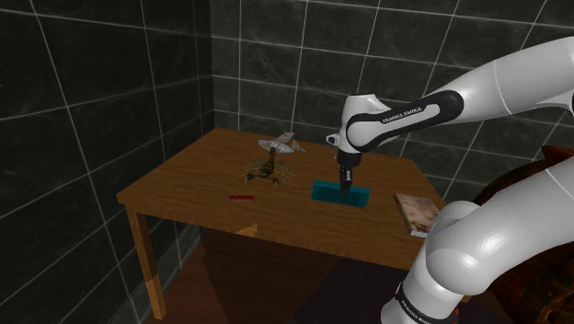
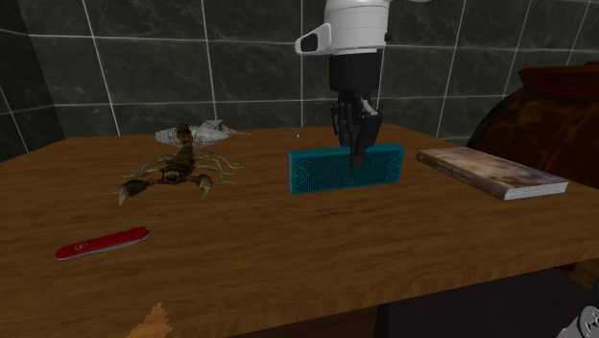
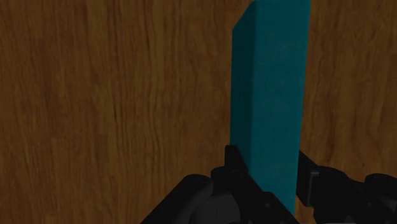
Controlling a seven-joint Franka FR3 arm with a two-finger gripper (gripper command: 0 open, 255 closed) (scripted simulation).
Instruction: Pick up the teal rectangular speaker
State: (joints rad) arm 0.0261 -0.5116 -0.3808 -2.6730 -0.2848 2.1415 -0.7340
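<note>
**Teal speaker clasped on the table**

The speaker point(image 2: 322, 173) – a slim teal slab with a finely dotted face – stands on its long edge on the wooden table point(image 2: 288, 259). The jaws are closed onto its two broad faces. The white arm point(image 1: 414, 115) reaches over it, hand pointing straight down. A scorpion figure point(image 2: 178, 171) and a book point(image 2: 494, 173) flank the jaws, well apart.

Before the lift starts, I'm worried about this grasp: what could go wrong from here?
The gripper clasps the teal speaker, which stands on its long narrow edge on the table. The fingers reach perhaps halfway down its faces, so it might slip out on lifting. It is long, so it may pivot in the grasp and dip toward the scorpion.
</note>
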